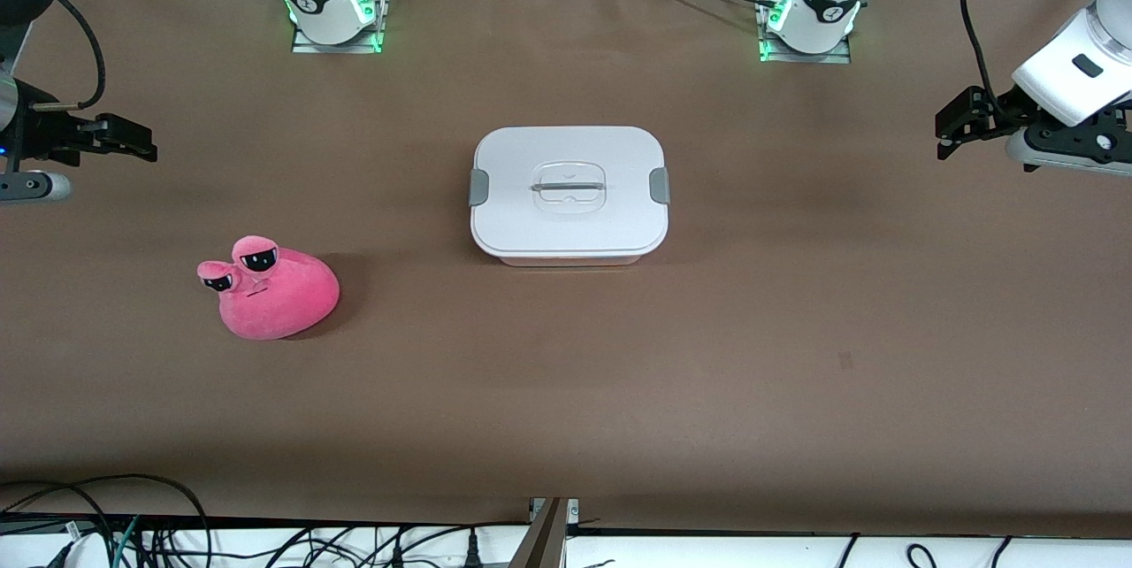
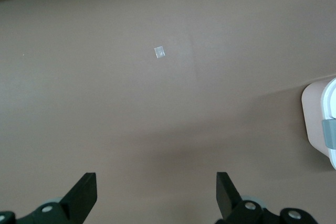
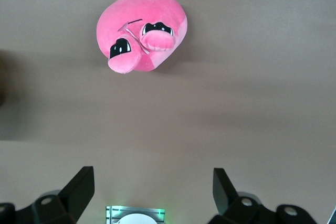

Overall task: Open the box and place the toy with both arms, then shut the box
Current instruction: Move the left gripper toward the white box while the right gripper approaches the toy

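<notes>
Brown cloth covers the table (image 1: pixel 796 329), and the box (image 1: pixel 569 195) sits in the middle of it. It is a pale tub with rounded corners, a white lid shut on top, a grey clip (image 1: pixel 478 187) at each end and a clear handle (image 1: pixel 568 188) sunk in the lid. The toy (image 1: pixel 270 287) lies on the table nearer the front camera, toward the right arm's end; it is a soft hot-pink blob with two black eyes on stalks. The left gripper (image 2: pixel 156 195) hangs over bare table, jaws wide apart. The right gripper (image 3: pixel 152 190) hangs over its end, jaws wide apart too.
</notes>
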You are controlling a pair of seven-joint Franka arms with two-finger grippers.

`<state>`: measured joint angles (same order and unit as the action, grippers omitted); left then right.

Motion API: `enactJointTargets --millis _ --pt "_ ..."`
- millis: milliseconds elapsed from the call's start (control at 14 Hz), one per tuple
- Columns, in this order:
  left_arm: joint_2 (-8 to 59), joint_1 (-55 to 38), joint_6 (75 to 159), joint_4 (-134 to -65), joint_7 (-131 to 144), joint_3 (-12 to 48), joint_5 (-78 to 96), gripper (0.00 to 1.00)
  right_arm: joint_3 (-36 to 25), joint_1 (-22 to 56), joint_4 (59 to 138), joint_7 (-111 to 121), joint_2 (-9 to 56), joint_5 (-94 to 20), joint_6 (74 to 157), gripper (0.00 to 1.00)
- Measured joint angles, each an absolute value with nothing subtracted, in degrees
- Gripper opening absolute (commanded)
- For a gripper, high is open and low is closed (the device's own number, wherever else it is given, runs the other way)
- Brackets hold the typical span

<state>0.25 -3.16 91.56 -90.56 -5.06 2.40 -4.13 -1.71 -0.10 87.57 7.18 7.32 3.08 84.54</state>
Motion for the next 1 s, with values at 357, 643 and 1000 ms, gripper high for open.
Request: enactJointTargets --millis 357,643,1000 --pt "0.25 -3.16 91.56 -90.56 -5.06 2.4 -4.13 1.0 -1.54 -0.08 87.56 7.18 7.32 3.04 84.54 1.0" --pt "0.25 -3.14 91.56 -90.56 -5.06 2.4 -4.13 1.0 -1.53 -0.08 87.55 7.28 7.45 3.04 84.59 1.0" --pt "0.36 -3.32 88.06 -90.56 -5.07 2.46 -3.76 1.0 -1.55 -0.12 87.13 7.32 8.2 3.04 84.51 1.0"
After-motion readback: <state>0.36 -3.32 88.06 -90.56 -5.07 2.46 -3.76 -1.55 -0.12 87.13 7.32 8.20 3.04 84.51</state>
